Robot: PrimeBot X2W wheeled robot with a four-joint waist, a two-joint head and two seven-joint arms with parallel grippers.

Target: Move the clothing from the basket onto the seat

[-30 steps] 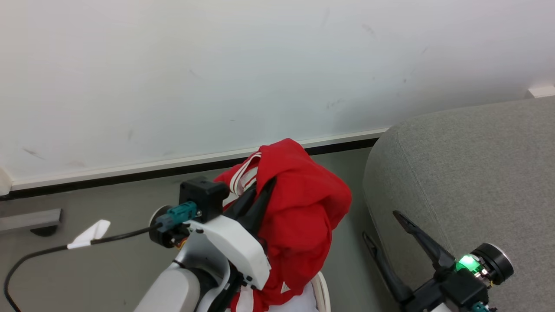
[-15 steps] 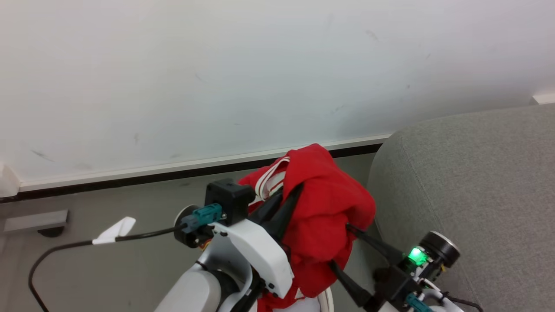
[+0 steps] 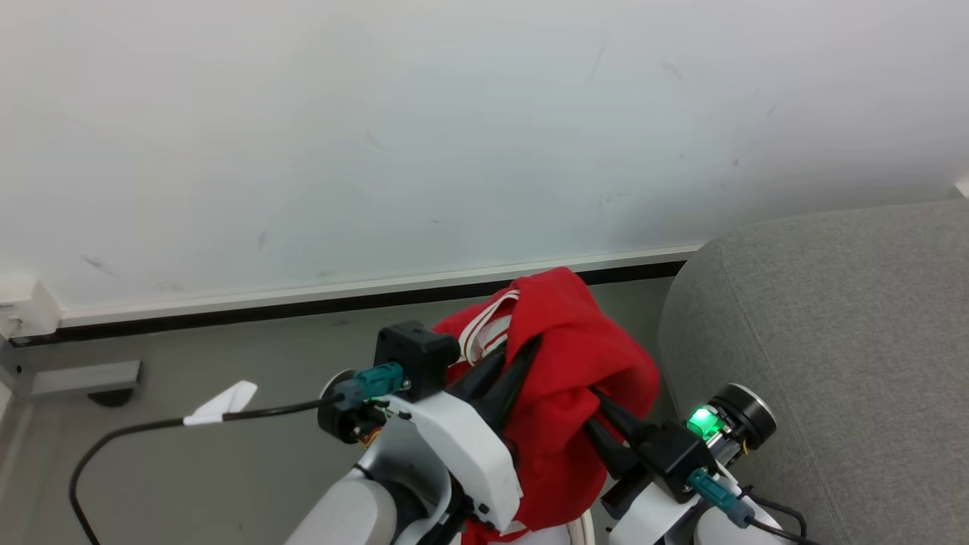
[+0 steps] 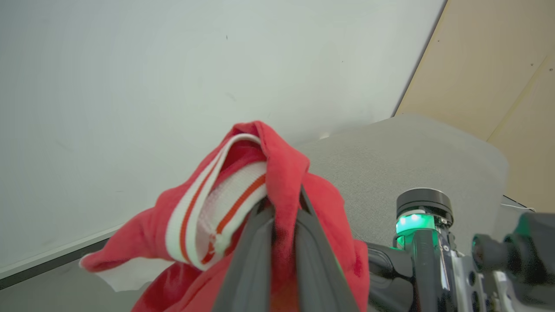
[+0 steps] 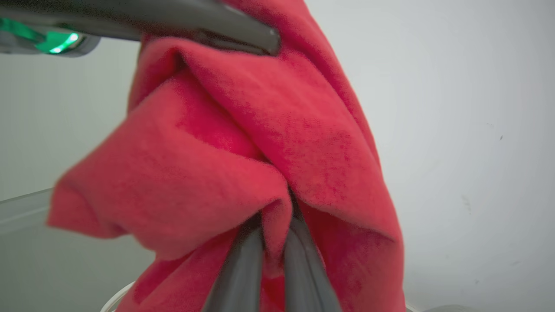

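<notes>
Red soft fabric clothing (image 3: 564,378), with a white-and-red striped trim band, hangs bunched in the air between the two arms. It is lifted above the grey floor (image 3: 227,469) and sits just left of the seat (image 3: 833,341), a large light-grey woven-fabric sofa whose rounded arm rises at the right. Whether the cloth's right edge touches the upholstery cannot be told.

The left gripper (image 3: 522,352) has its two long dark fingers pressed together on a fold near the top of the garment, right beside the striped band; the left wrist view shows red cloth pinched between them (image 4: 284,201). The right gripper (image 3: 594,409) is clamped on another fold lower down on the garment's right side, fabric squeezed between its fingers (image 5: 275,216). A green light (image 3: 702,422) glows on the right wrist.

Below the hanging cloth, at the near edge, a sliver of the cream-white plastic basket (image 3: 584,526) shows. A black cable (image 3: 151,431) with a white tag trails left from the left wrist. Far behind stands a white wall (image 3: 378,136) with a dark skirting strip (image 3: 227,312).
</notes>
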